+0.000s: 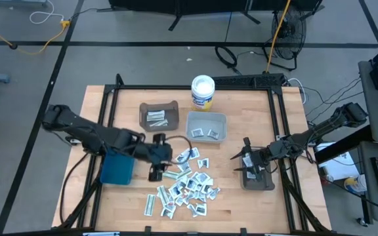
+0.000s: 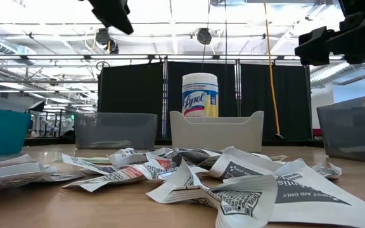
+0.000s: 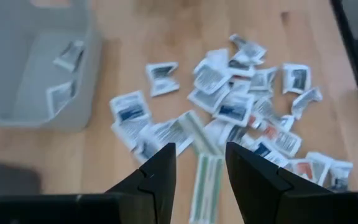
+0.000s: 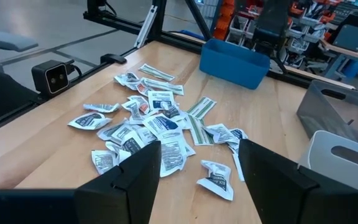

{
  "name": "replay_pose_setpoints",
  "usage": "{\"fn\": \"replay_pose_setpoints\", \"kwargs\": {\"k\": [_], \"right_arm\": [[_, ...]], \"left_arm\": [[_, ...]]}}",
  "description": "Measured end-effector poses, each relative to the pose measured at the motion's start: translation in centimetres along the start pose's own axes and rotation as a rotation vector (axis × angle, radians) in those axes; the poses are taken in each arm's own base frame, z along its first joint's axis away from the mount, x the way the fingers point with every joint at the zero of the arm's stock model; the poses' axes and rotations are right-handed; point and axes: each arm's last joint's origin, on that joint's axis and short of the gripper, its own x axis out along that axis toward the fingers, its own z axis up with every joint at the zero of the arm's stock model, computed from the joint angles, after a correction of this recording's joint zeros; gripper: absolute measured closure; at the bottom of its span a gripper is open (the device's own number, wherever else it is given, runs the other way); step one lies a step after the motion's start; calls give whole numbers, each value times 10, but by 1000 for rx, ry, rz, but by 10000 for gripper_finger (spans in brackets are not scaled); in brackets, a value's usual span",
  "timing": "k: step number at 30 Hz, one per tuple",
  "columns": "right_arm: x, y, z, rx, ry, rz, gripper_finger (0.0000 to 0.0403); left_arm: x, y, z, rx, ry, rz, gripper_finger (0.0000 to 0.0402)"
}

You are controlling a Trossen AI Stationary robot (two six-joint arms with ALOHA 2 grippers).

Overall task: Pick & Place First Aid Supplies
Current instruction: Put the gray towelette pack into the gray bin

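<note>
Left gripper [image 3: 201,149] poised above the far-left edge of the heap, fingers roughly half apart, nothing visibly clamped between them; seen through the gap, a pair of long green-striped strips [image 3: 207,180] lying on the wooden table [image 1: 241,210]. Best to pick one target only, likely one of those strips, since they sit at the margin of the pile and partly clear of the rest. Lower straight down with the fingers astride the strip's narrow width, not its length; press close to the wood before closing, as such flat things give little edge to catch. Close gently, lift a little, and check that no neighbour rides up with it. Then carry to a bin: the light grey bin [image 1: 207,115] already holding a few packets, the darker bin [image 1: 159,105] beside it holding strips, so probably the darker one for this piece. Right gripper [image 4: 197,149] parked over the right side of the table, fingers wide and empty, well apart from the work. First aid supplies [image 1: 186,187]: a loose scatter of small flat white and silvery packets with blue, green and red print, overlapping and crinkled, some with corners curled up, heaped at the table's front centre, just beside the blue bin [image 1: 117,169]
</note>
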Motion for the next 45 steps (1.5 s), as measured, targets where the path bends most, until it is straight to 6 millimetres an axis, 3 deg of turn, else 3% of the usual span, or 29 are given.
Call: {"fn": "replay_pose_setpoints", "kwargs": {"k": [4,10,16,25,29,37,45], "right_arm": [[0,1,0,0,-5,27,193],[1,1,1,27,-10,25,193],[13,3,10,2,-80,66,193],[63,-9,49,8,153,50,193],[92,-8,57,23,247,119,193],[125,-10,40,66,349,106,193],[140,-30,26,185,351,23,193]], "left_arm": [[24,-13,-3,30,37,18,256],[53,-16,-12,4,135,51,256],[56,-37,-17,129,87,176,256],[47,-51,-23,195,26,340,256],[47,-53,-45,197,-30,471,256],[26,-46,-95,82,-402,402,256],[13,-16,-141,120,-809,275,256]]}}
